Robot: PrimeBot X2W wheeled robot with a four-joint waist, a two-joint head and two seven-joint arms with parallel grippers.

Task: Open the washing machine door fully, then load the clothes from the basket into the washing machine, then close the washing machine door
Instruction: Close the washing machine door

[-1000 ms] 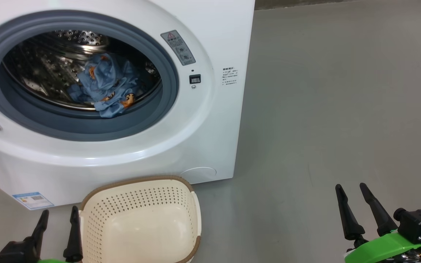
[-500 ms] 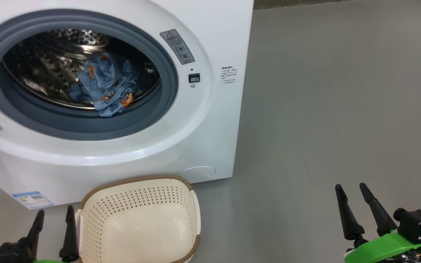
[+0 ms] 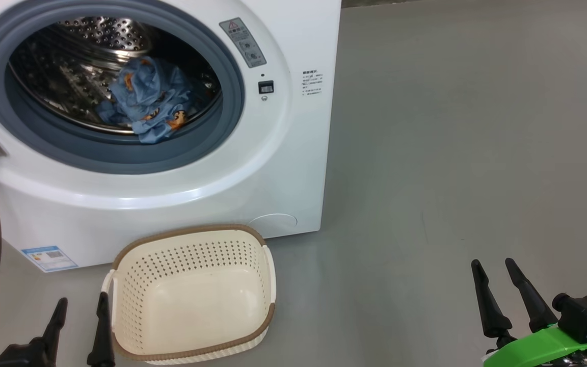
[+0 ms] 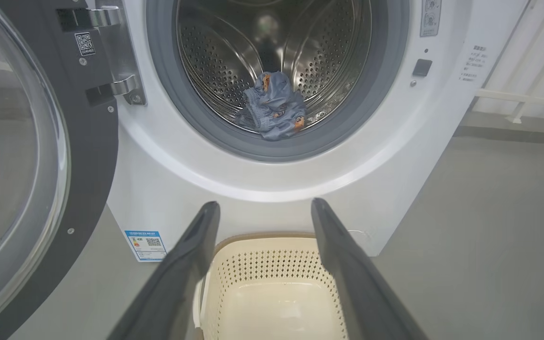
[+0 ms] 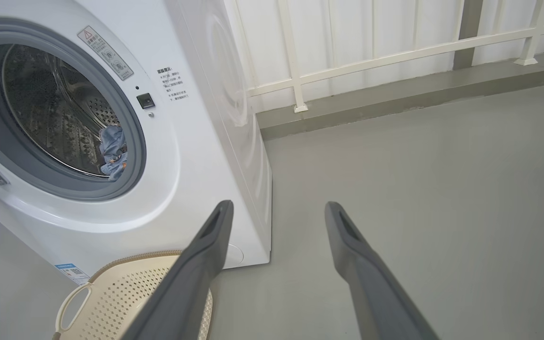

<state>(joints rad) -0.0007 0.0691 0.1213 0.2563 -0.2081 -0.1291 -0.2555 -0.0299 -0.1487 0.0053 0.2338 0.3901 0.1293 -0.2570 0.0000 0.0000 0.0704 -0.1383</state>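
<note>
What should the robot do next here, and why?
Probably swing the left gripper toward the washing machine door and push it shut: the basket looks empty, the clothes lie in the drum, and the door stands open at the left.

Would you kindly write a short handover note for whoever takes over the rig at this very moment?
Left gripper: open, empty, low beside the basket's left side.
Right gripper: open, empty, over bare floor to the right.
The clothes lie in the drum of the washing machine.
The basket stands empty on the floor in front of the machine.
The washing machine door is swung open on the left.
Done: door opened, clothes loaded.
Left: close the door.
</note>
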